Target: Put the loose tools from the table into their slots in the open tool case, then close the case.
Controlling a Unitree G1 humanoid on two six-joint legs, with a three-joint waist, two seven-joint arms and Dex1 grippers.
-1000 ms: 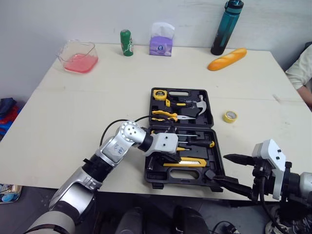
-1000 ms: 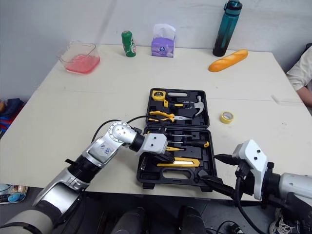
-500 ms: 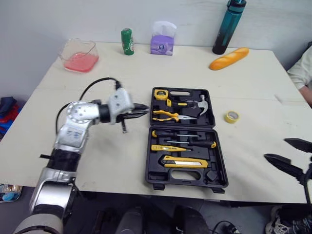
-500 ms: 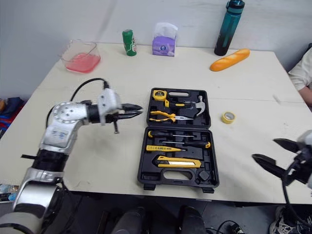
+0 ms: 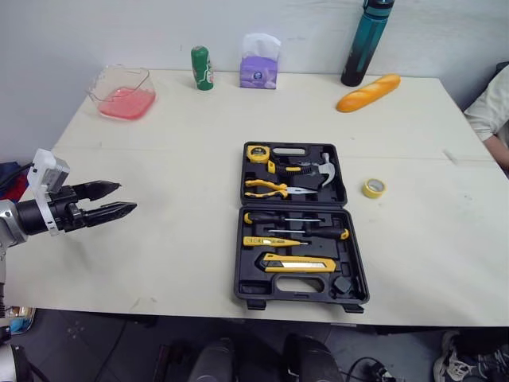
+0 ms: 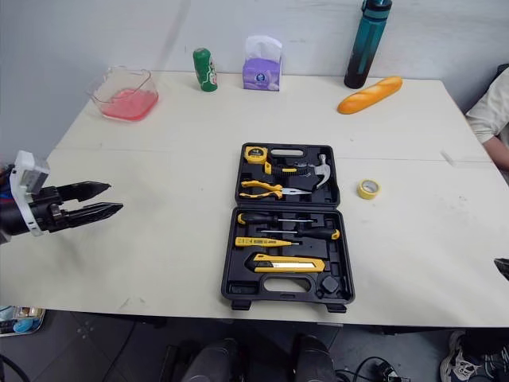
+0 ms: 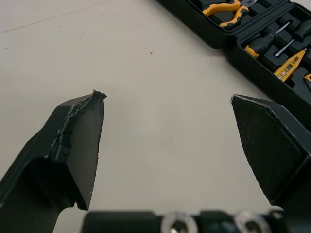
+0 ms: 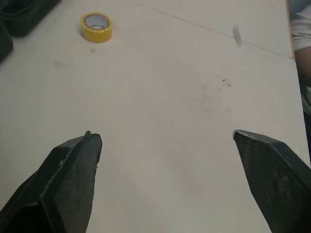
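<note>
Black moulded plastic forms the tool case [image 5: 302, 298], which lies open and flat close to the front edge of the table [image 5: 175, 143], about midway along it. The near half carries a yellow utility knife [image 5: 298, 264] and screwdrivers [image 5: 298, 231]. The far half carries pliers [image 5: 270, 188], a hammer [image 5: 322, 169] and a tape measure [image 5: 258, 153], all seated.

The left gripper [image 5: 126, 196] hangs at the left edge of the table, well apart from the case, with its jaws spread and empty. The right gripper [image 8: 165, 136] is over bare table towards the right edge, with its jaws spread wide and holding nothing.

One loose item is near the case: a yellow tape roll [image 5: 375, 188], flat on the table just beside the right side of the far half, not touching it. Whether a free slot suits it cannot be told.

Recommended procedure, as a judgement:
1. Use the right gripper, which is the nearer one.
2. Bring it in from above and pinch across the ring wall, because the roll lies flat and low.
3. Seat every tool flush before folding the far half over the near half, because a proud tool will block the latches.

Keep clear of the bread loaf [image 5: 369, 93] and bottle [image 5: 363, 41] at the far edge.
</note>
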